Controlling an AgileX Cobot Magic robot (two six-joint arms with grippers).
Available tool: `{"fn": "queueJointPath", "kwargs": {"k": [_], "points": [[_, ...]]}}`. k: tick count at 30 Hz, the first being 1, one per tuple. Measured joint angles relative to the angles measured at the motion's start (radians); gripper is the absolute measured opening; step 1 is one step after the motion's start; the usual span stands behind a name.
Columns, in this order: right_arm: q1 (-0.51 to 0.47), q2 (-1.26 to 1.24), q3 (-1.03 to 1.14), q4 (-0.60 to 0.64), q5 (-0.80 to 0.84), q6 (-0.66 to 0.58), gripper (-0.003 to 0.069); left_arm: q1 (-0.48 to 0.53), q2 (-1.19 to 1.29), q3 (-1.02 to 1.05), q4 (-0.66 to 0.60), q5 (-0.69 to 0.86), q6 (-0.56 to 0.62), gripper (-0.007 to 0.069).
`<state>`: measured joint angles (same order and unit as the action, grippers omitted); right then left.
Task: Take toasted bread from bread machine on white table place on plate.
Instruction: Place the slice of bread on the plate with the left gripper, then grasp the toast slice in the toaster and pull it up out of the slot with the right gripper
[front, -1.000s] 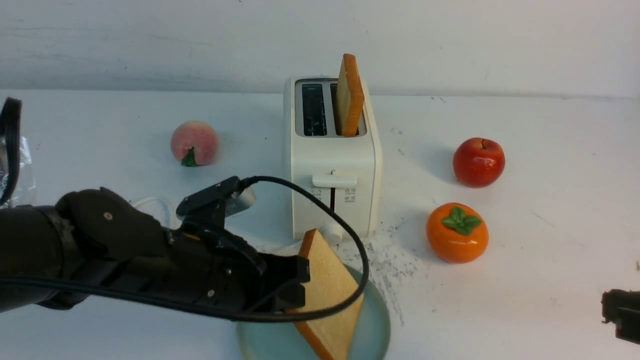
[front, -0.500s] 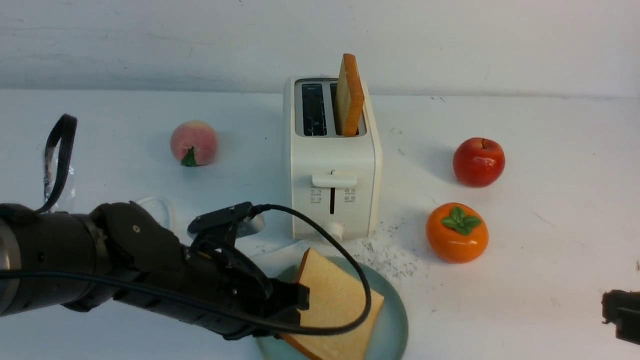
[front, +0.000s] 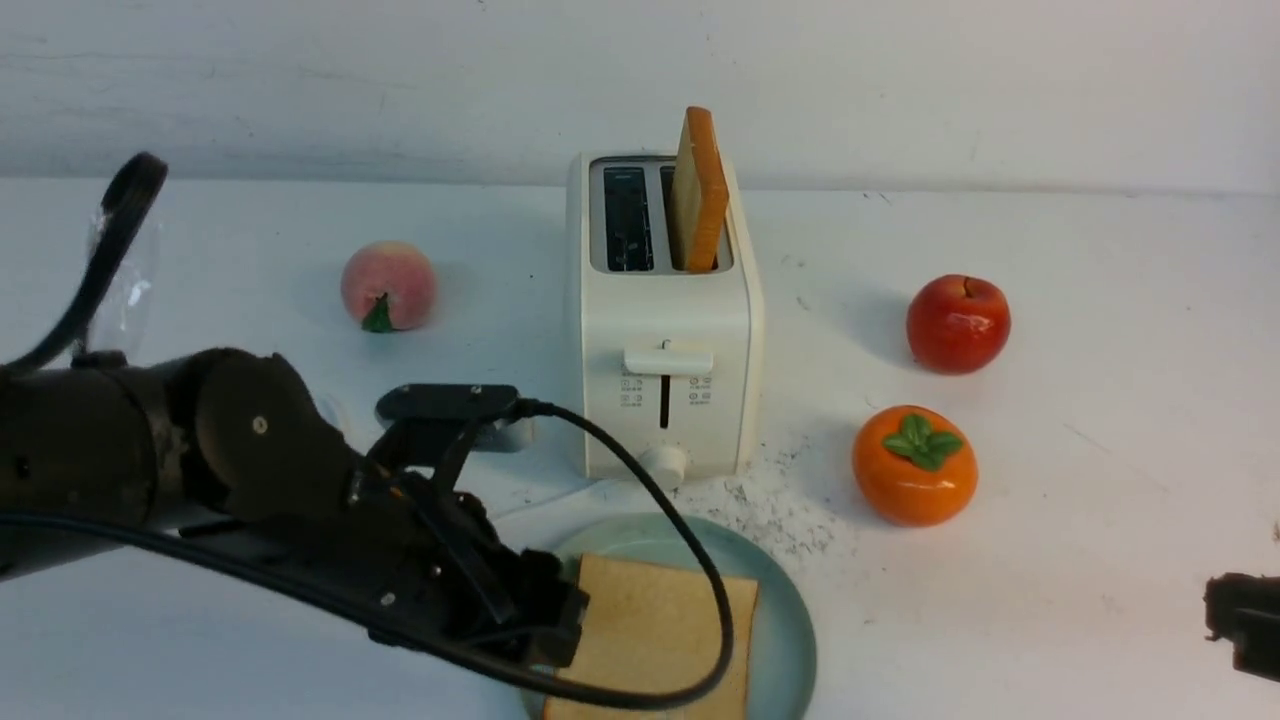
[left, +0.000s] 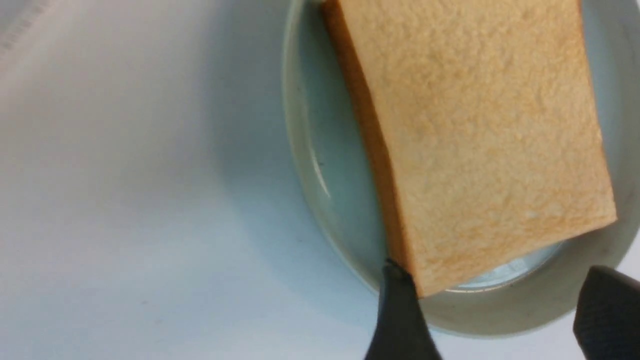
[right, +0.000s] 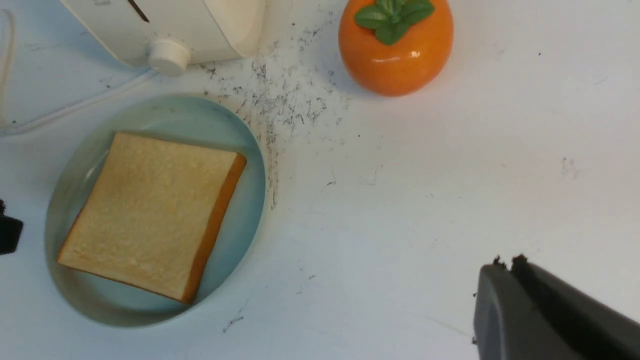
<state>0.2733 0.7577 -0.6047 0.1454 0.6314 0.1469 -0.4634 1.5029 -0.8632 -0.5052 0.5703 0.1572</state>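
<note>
Left gripper (left: 497, 280): seen released in its wrist view
Plated toast (right: 150, 215): laid flat on the plate (right: 247, 210), white table (front: 1100, 480) near edge
Second toast (front: 698, 190): upright in the bread machine (front: 665, 330), shown only frontally
Right gripper (front: 1235, 620): closed

The left arm reaches low toward 3 o'clock; the left gripper (front: 568, 625) has its jaws spread apart. The right gripper (front: 1238, 620) sits at 4 o'clock, jaws together.

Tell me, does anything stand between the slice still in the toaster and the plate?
Nothing stands on the table between toaster and plate. However, the left gripper is at the plate's left rim, its black cable arcs over it, and another slice lies there.
</note>
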Motion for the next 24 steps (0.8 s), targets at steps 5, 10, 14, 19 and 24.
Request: {"fn": "queueJointPath", "kwargs": {"k": [5, 10, 14, 19, 24], "points": [[0.0, 0.06, -0.118, 0.004, 0.039, -0.034, 0.0022, 0.0, -0.068, -0.057, 0.309, 0.119, -0.297, 0.0298], [0.002, 0.235, -0.287, 0.052, 0.044, -0.049, 0.0022, 0.0, -0.194, -0.086, 0.587, 0.262, -0.569, -0.0014], [0.055, 0.427, -0.431, 0.08, 0.041, -0.116, 0.0028, 0.0, -0.37, -0.086, 0.646, 0.284, -0.664, -0.0014], [0.13, 0.659, -0.619, 0.09, -0.026, -0.147, 0.0058, 0.0, -0.581, -0.089, 0.649, 0.302, -0.686, -0.0014], [0.141, 0.816, -0.788, 0.095, -0.067, -0.147, 0.0141, 0.0, -0.724, -0.068, 0.638, 0.331, -0.688, -0.0014]]}}
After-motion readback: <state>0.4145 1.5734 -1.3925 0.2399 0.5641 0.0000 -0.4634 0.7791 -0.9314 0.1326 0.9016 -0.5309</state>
